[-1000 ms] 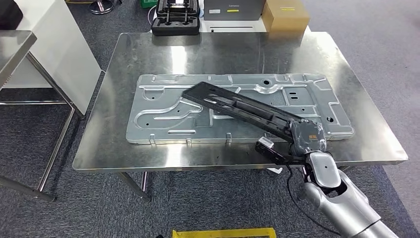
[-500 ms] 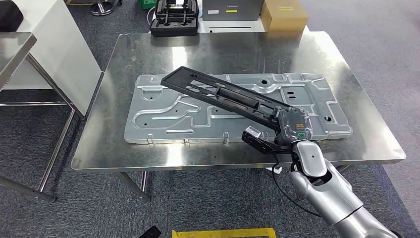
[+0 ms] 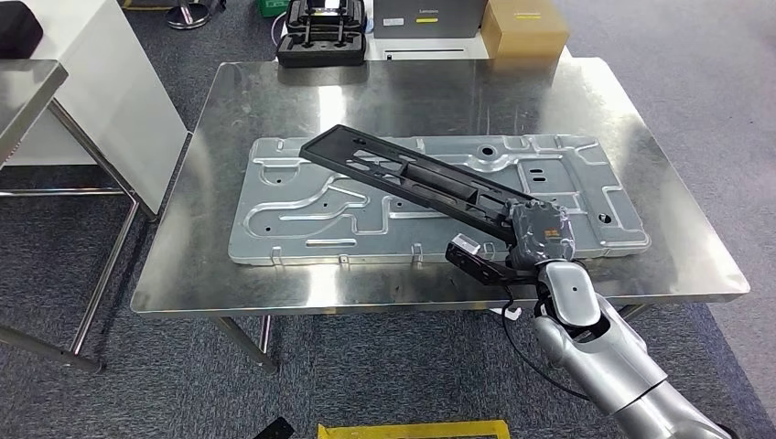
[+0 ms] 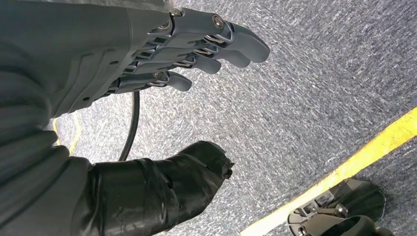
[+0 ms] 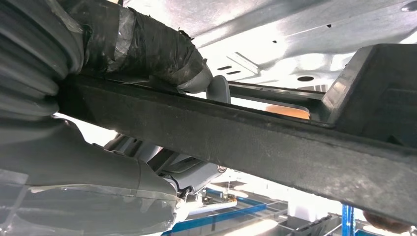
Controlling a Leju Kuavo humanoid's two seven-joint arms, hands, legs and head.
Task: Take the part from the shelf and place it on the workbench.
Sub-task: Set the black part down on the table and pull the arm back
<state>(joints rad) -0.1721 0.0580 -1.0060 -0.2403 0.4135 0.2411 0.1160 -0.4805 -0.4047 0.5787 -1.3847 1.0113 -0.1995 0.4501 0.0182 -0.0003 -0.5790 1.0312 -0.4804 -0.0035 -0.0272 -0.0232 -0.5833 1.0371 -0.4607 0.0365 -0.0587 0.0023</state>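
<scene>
A long black plastic part (image 3: 412, 174) stretches diagonally above a stamped silver metal panel (image 3: 293, 215) that lies on the steel workbench (image 3: 412, 91). My right hand (image 3: 538, 233) grips the part's near end, close to the bench's front edge; the far end points toward the back left. In the right wrist view the part (image 5: 275, 142) crosses the picture, with the taped thumb (image 5: 147, 44) pressed on it. Whether the part touches the panel I cannot tell. My left hand (image 4: 162, 54) hangs over grey carpet, fingers stretched out, holding nothing.
Behind the bench stand a black case (image 3: 323, 41), a grey box (image 3: 430, 16) and a cardboard box (image 3: 523, 27). A white cabinet (image 3: 101, 82) and another steel table (image 3: 23, 91) are at the left. A yellow floor marking (image 3: 412, 428) lies near my feet.
My right hand has shifted a little to the left and the black part's far end has swung toward the back left over the panel. In the last half second it barely moved.
</scene>
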